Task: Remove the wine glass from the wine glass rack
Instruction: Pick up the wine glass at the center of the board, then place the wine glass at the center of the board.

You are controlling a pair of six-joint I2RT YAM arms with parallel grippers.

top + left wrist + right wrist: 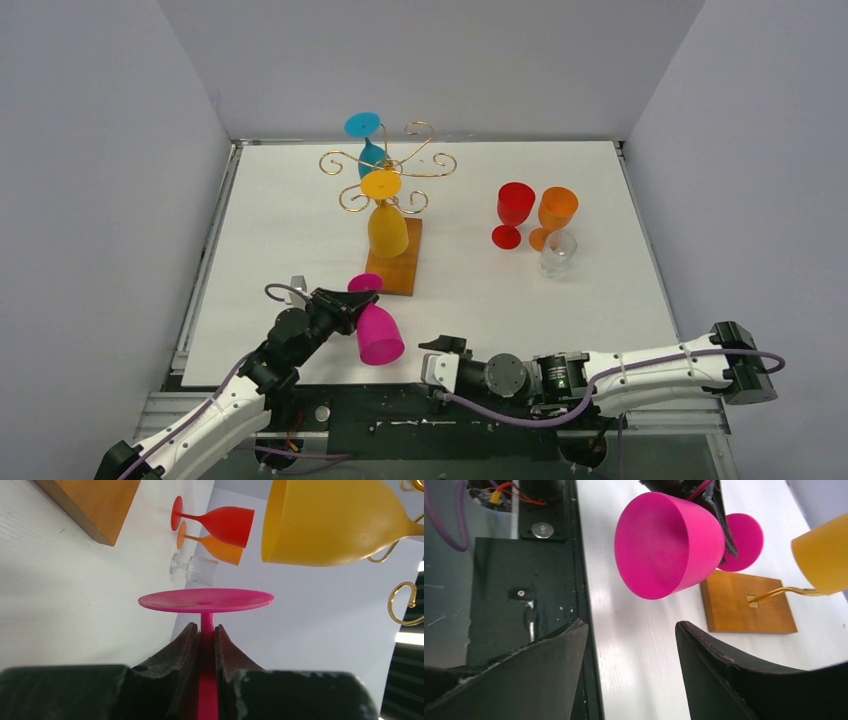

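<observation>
A pink wine glass [378,335] hangs tilted above the table's near edge, bowl toward the arms, off the rack. My left gripper [352,305] is shut on its stem just below the round foot [206,601], fingers [186,645] pressed on both sides of the stem. The wine glass rack [390,165], gold wire on a wooden base [395,272], still carries a yellow glass [387,230] and a blue glass [368,150], both upside down. My right gripper [428,365] stands open, low to the right of the pink bowl [664,545], holding nothing.
A red glass [512,212], an orange glass [555,215] and a small clear glass [557,254] stand upright at the right of the table. The black mounting plate [514,580] runs along the table's near edge. Grey walls enclose three sides.
</observation>
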